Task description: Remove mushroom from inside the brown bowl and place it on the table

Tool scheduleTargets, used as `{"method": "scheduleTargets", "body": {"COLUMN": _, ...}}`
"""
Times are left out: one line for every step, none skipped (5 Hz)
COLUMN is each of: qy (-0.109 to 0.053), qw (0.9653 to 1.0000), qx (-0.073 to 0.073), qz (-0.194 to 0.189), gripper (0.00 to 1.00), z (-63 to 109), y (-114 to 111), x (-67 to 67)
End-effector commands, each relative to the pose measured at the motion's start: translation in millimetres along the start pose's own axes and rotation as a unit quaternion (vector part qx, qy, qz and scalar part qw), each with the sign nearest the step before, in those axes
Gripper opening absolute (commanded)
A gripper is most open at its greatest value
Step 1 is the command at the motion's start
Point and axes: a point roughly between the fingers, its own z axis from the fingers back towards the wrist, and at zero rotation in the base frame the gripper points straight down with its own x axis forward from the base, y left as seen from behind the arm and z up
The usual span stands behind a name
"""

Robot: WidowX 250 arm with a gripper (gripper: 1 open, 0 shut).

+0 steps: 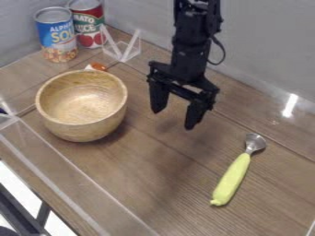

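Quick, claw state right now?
Claw: open, fingers spread wide, nothing between them, hanging above the table to the right of the brown bowl.

The black arm reaches down, its end effector (176, 112) open, 2 fingers apart.

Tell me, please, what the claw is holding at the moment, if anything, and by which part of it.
Nothing is held: the claw hangs above the table with its fingers spread and nothing visible between them.
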Motion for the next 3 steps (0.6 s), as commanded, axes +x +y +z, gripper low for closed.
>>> {"method": "scheduleTargets", "body": {"qy": -0.014, "qw": 0.9998, "qx": 0.000, "qz": 0.011, "gripper": 1.00, "z": 7.1, "y": 8.6, "x": 1.2}}
{"method": "scheduleTargets", "body": {"qy": -0.011, "qw": 0.9998, "qx": 0.001, "qz": 0.014, "gripper": 1.00, "z": 6.4, "y": 12.0, "x": -0.5}}
{"method": "scheduleTargets", "body": {"qy": -0.009, "qw": 0.9998, "qx": 0.002, "qz": 0.015, "gripper": 1.00, "z": 6.8, "y": 14.9, "x": -1.8}}
